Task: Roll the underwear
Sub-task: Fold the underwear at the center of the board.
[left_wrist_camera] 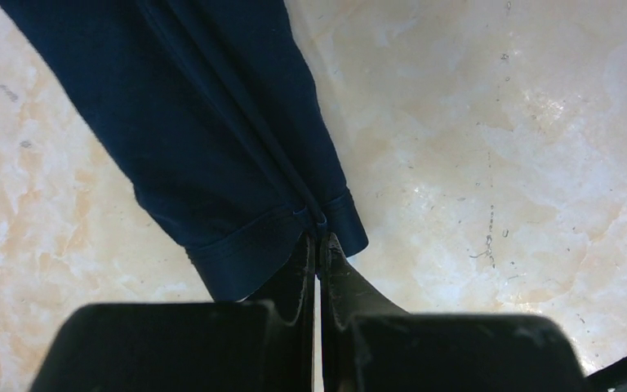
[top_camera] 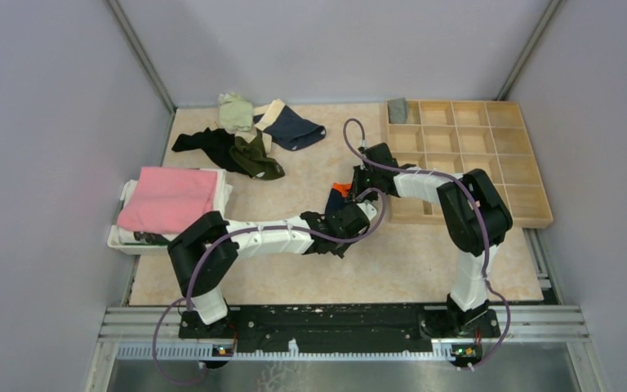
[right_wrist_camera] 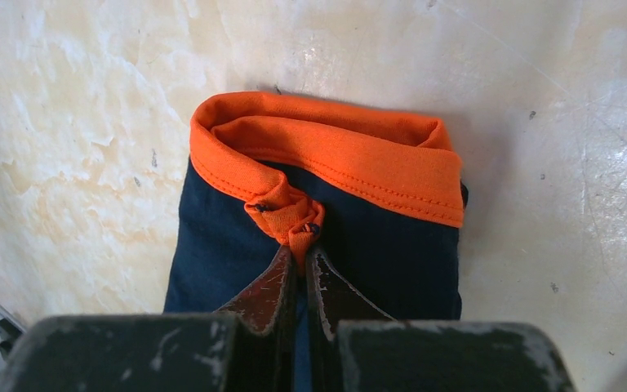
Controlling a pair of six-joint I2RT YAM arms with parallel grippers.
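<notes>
Stretching the navy underwear [top_camera: 336,196] between both arms looks like the step in hand, so rolling of this piece has, by my reading, not begun. It lies on the bench [top_camera: 424,261] just off the near-left corner of the wooden tray [top_camera: 539,214], folded into a narrow strip and not a roll. The right fingers [right_wrist_camera: 276,282] are pinched tight on a fold of its orange waistband [right_wrist_camera: 351,159], at the end nearer the tray. The left fingers [left_wrist_camera: 300,269] are pinched tight on a stitched hem at the end farther from the tray. Whether the cloth rests on the bench or hangs just above it, I cannot tell.

Done so far, as I judge it: 1 small grey bundle [top_camera: 397,109] sits in the tray's far-left compartment. It may be a finished roll, though it is too small to be sure. I see nothing in the other compartments that show.

Left to do: the navy piece needs rolling, and a loose pile [top_camera: 245,139] lies well to the left of the tray. It holds at least 4 unrolled pieces, among them a navy one with a beige waistband [top_camera: 294,128], an olive one [top_camera: 260,161] and a pale green one [top_camera: 235,110]. The task seems well under half done.
</notes>
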